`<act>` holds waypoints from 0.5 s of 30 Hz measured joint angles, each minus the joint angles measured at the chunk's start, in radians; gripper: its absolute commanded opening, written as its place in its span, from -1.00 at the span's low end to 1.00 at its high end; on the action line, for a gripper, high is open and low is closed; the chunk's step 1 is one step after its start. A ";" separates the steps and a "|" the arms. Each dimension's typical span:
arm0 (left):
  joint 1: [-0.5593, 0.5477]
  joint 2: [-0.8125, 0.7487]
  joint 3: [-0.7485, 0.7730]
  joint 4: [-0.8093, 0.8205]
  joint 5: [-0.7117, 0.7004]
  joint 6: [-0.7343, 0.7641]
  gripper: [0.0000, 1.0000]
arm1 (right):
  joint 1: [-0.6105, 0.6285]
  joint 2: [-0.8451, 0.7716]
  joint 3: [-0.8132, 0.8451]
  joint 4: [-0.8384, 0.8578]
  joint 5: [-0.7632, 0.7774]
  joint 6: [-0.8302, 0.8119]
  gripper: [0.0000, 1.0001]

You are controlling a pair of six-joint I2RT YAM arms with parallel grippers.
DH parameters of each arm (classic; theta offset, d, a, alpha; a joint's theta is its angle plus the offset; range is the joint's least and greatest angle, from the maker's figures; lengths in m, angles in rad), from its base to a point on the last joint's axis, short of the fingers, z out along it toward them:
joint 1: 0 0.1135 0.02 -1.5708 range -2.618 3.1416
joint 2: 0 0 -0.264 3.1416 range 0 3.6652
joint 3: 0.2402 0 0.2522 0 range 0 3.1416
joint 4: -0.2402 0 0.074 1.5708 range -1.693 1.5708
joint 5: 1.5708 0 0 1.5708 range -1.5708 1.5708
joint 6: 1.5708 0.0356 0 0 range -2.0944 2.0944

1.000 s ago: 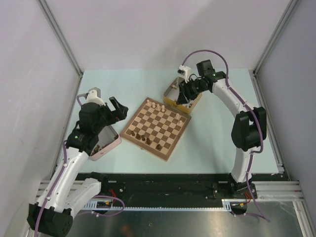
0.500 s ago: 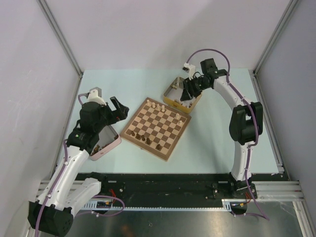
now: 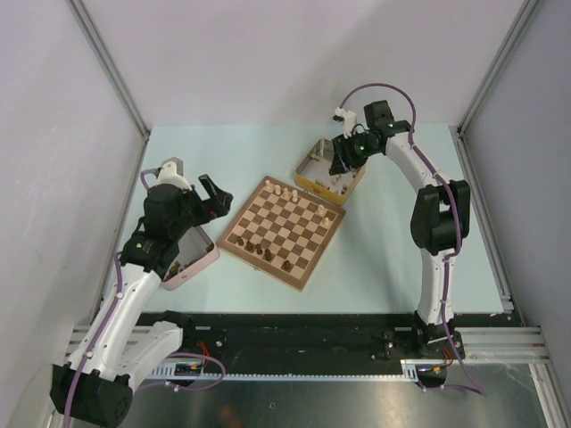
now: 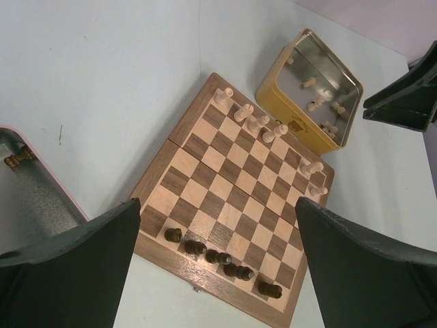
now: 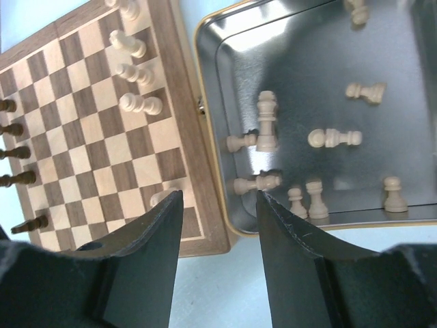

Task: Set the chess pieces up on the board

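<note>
The board (image 3: pixel 287 239) lies at mid-table, turned at an angle. Pale chess pieces (image 3: pixel 284 189) stand along its far edge and dark ones (image 3: pixel 261 250) along its near edge. More pale pieces (image 5: pixel 333 138) stand or lie in the yellow tin (image 3: pixel 306 169). My right gripper (image 3: pixel 340 160) hovers over that tin; in the right wrist view it (image 5: pixel 220 198) is open and empty, above the tin's rim beside the board (image 5: pixel 89 116). My left gripper (image 3: pixel 212 193) hangs wide open left of the board. Its wrist view frames the board (image 4: pixel 232 198) and dark pieces (image 4: pixel 220 258) between the fingers.
A pink tin (image 3: pixel 194 260) lies under my left arm, its edge showing in the left wrist view (image 4: pixel 31 205). The yellow tin (image 4: pixel 292 128) touches the board's far right corner. Grey walls close the table on three sides.
My right wrist has drawn back toward the far side over the yellow tin, its jaws unchanged. The left arm has not moved.
</note>
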 measured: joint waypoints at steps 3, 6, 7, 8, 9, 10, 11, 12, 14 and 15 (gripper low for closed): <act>0.000 -0.003 0.000 0.001 0.003 0.000 0.99 | -0.007 0.029 0.035 0.000 0.025 0.008 0.02; 0.000 -0.003 0.000 0.001 0.008 0.000 0.99 | -0.015 0.059 0.067 -0.002 0.051 0.009 0.01; 0.000 -0.003 0.000 0.001 0.008 0.000 1.00 | -0.015 0.074 0.083 -0.003 0.061 0.010 0.01; 0.000 -0.002 0.000 0.001 0.010 0.000 0.99 | -0.015 0.087 0.100 -0.004 0.069 0.010 0.01; 0.000 -0.002 0.000 0.001 0.011 0.000 0.99 | -0.017 0.104 0.116 -0.003 0.080 0.010 0.00; 0.000 -0.002 0.000 0.001 0.012 0.000 0.99 | -0.018 0.116 0.126 -0.004 0.089 0.010 -0.01; 0.000 -0.002 0.000 0.001 0.016 0.000 0.99 | -0.019 0.129 0.136 -0.005 0.097 0.010 -0.01; 0.000 -0.002 0.000 0.001 0.019 0.000 0.99 | -0.019 0.142 0.147 -0.006 0.104 0.010 -0.02; 0.000 -0.002 0.000 0.001 0.025 -0.001 0.99 | -0.019 0.164 0.161 -0.005 0.117 0.010 -0.06; 0.000 -0.002 0.000 0.001 0.026 -0.001 1.00 | -0.018 0.178 0.167 -0.005 0.127 0.009 -0.08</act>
